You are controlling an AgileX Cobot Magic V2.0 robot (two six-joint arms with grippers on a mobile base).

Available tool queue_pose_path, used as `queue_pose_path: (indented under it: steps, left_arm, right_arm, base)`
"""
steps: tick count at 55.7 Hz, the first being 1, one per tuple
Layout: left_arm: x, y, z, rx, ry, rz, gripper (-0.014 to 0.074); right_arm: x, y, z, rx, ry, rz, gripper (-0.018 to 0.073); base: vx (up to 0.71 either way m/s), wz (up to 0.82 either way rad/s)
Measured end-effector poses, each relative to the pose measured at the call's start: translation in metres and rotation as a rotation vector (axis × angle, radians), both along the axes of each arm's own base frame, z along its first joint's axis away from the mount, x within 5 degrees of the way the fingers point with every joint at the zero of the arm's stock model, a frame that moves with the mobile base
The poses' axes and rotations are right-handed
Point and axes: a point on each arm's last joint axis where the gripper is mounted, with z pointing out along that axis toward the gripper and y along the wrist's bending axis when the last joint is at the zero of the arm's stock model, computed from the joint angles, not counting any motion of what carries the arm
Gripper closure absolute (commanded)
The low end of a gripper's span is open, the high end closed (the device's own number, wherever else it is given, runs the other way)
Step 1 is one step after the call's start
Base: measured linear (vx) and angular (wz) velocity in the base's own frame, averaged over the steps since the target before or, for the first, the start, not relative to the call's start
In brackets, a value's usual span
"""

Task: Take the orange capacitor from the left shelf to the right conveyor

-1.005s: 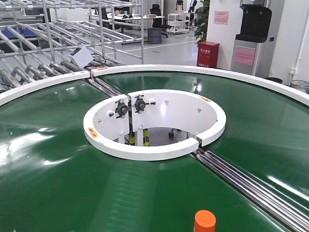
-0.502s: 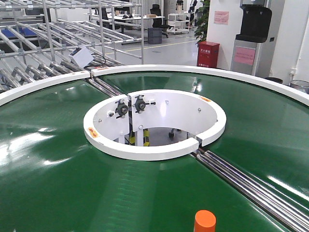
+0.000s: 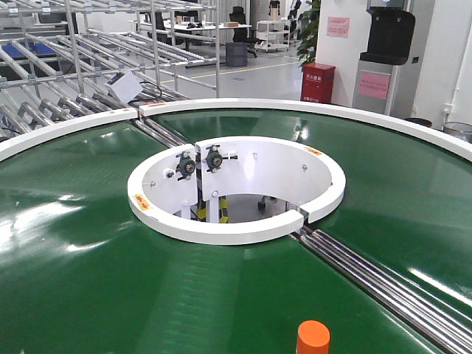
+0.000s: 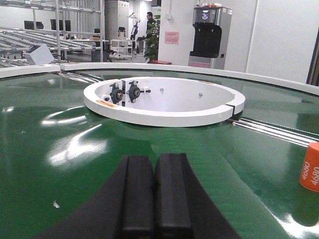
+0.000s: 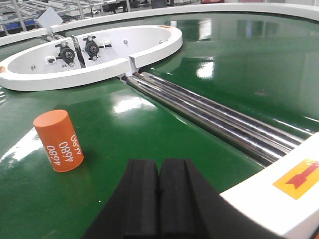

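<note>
orange capacitor (image 3: 313,338) is standing upright on right conveyor (image 3: 88,280), in front of the hub ring (image 3: 221,228); steel rollers (image 3: 383,284) are running just right of the capacitor.

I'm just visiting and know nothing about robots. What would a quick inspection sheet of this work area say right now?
Surface: glossy green round conveyor, white ring hub, steel rollers at a seam.
Job's things: orange capacitor stands upright on the belt, free of both grippers.
Clutter: nothing seen on the belt.
Grippers: left gripper shut, empty; right gripper shut, empty, capacitor to its left.
Cables: a black one by the white box at the roller racks.
Surroundings: steel roller racks, red box, dark water dispenser, a person far off.
</note>
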Motion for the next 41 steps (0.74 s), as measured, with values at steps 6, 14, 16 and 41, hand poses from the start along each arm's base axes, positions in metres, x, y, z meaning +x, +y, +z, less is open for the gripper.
queue_pose_path:
  steps: [6, 14, 16, 41]
  left_arm:
    - [0.0000, 0.0000, 0.0000, 0.000, 0.000, 0.000, 0.0603]
    - [0.0000, 0.0000, 0.0000, 0.000, 0.000, 0.000, 0.0603]
    - [0.0000, 0.0000, 0.0000, 0.000, 0.000, 0.000, 0.0603]
    - [0.0000, 0.0000, 0.0000, 0.000, 0.000, 0.000, 0.0603]
  right_arm:
    - [0.0000, -0.0002, 0.0001, 0.000, -0.001, -0.004, 0.0567]
    - [0.0000, -0.0003, 0.0001, 0.000, -0.001, -0.005, 0.0567]
    - [0.0000, -0.0003, 0.0001, 0.000, -0.001, -0.005, 0.0567]
    - [0.0000, -0.0002, 0.0002, 0.001, -0.002, -0.005, 0.0567]
  base:
    - [0.00, 0.00]
    - [0.00, 0.00]
    - [0.00, 0.00]
    - [0.00, 0.00]
